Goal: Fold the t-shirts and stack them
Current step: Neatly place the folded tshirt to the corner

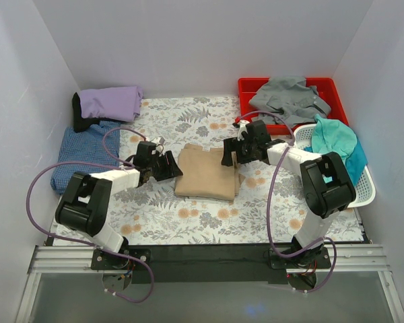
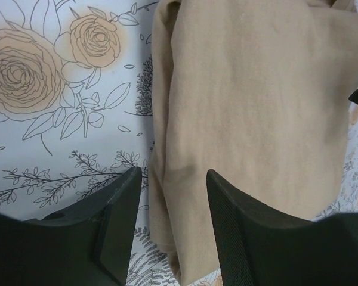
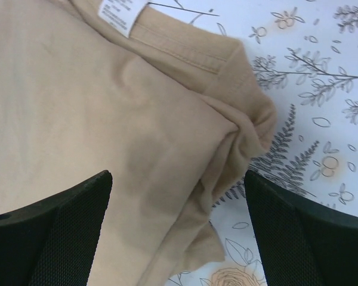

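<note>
Counter [image 1: 188,222]: tan shirt [image 1: 207,173] is found folded at its centre. Blue shirt [image 1: 81,151] is laid at the left edge, lavender shirt [image 1: 111,102] at the far-left corner. Grey shirt [image 1: 286,97] is kept in a red bin [image 1: 246,87] at the far-right corner, teal shirt [image 1: 333,138] in a white basket [image 1: 363,192] at the right edge. Left gripper [image 1: 174,167] is spread over the tan shirt's left edge, right gripper [image 1: 230,156] over its right edge; both are released.

The right gripper [image 3: 178,179] hangs with its black fingers [image 3: 59,232] spread wide, and the folded tan t-shirt [image 3: 77,101] fills the space between and ahead of them. A bunched corner of cloth sits just ahead of the right-hand finger, and a white label [image 3: 122,13] shows far ahead. The floral tablecloth [image 3: 322,89] lies ahead to the right; whether the fingertips touch the cloth is unclear.
</note>
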